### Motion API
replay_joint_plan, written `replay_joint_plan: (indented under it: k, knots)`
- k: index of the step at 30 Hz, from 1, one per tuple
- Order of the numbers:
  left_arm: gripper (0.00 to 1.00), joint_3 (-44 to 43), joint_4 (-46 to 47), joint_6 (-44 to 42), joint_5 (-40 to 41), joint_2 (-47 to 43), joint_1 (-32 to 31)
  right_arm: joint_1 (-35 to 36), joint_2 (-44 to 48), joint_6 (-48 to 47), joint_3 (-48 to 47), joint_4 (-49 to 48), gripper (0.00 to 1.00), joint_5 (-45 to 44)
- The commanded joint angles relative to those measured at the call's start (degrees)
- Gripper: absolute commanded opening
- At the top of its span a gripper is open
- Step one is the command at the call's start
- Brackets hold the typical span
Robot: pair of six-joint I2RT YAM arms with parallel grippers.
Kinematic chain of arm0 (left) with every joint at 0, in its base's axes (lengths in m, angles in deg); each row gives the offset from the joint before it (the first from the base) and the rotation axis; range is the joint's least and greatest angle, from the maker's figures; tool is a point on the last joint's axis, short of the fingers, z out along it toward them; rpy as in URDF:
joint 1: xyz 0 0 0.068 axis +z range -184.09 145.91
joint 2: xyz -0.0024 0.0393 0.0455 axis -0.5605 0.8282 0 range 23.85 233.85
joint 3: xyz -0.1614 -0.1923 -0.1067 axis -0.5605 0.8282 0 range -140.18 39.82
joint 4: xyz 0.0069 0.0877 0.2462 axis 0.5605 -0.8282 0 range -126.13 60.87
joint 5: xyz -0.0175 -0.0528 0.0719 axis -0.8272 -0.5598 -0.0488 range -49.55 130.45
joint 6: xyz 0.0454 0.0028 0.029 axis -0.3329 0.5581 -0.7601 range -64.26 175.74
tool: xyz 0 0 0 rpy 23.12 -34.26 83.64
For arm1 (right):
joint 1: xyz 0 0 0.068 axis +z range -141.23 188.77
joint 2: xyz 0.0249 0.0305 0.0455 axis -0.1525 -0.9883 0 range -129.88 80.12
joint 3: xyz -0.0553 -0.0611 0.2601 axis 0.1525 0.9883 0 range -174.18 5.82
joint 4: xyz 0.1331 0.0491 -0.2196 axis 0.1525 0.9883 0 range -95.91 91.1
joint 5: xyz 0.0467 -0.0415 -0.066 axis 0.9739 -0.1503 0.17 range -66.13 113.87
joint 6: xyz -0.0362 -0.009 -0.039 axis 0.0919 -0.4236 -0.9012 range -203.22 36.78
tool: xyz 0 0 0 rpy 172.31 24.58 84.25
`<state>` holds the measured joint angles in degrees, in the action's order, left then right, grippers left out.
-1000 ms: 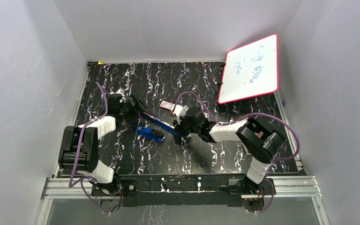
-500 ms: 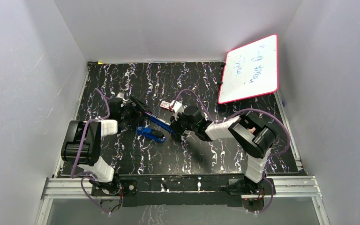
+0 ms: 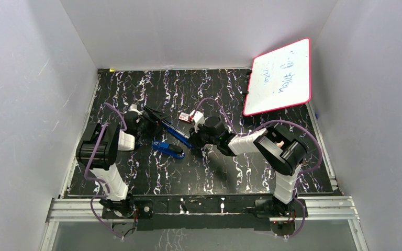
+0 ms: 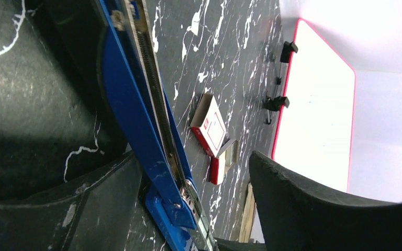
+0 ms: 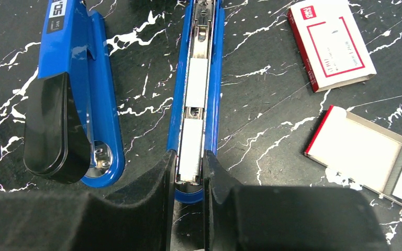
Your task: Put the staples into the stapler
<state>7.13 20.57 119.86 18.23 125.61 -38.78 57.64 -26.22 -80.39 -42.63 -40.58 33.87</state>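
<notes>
Staples (image 5: 191, 151) lay as a strip in the open stapler's magazine channel (image 5: 215, 63), long axis running straight ahead of the right gripper (image 5: 190, 158), whose fingers flanked its near end closely; grip could not be confirmed. Left gripper (image 4: 192, 159) stood spread around the stapler's raised cover.

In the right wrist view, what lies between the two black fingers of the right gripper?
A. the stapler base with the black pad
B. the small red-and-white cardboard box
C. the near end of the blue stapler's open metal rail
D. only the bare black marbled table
C: the right gripper has one black finger on each side of the near end of the blue stapler's open metal rail, which holds silvery-grey staple strips.
</notes>
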Motion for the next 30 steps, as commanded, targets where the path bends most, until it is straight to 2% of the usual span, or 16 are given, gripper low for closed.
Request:
replay_joint_plan:
  k: [1, 14, 23, 30]
  knots:
    - [0.71, 1.5, 8.6, 1.2, 2.9, 3.8, -0.1, 0.6, 0.5, 0.0, -1.2, -2.5, 0.0, 4.1]
    - [0.52, -2.2, 9.1, -12.2, 2.4, -3.6, -0.1, 0.7, -0.4, -1.8, -0.8, -0.6, 0.0, 2.0]
    - [0.51, -3.6, 4.7, -19.8, 0.5, -8.2, -0.1, 0.6, -1.5, -1.9, -0.4, -1.1, 0.0, 1.7]
    - [0.55, -5.1, -4.1, -26.3, 1.5, -14.0, -2.1, 0.6, -2.1, -1.8, -0.3, -1.7, 0.0, 1.4]
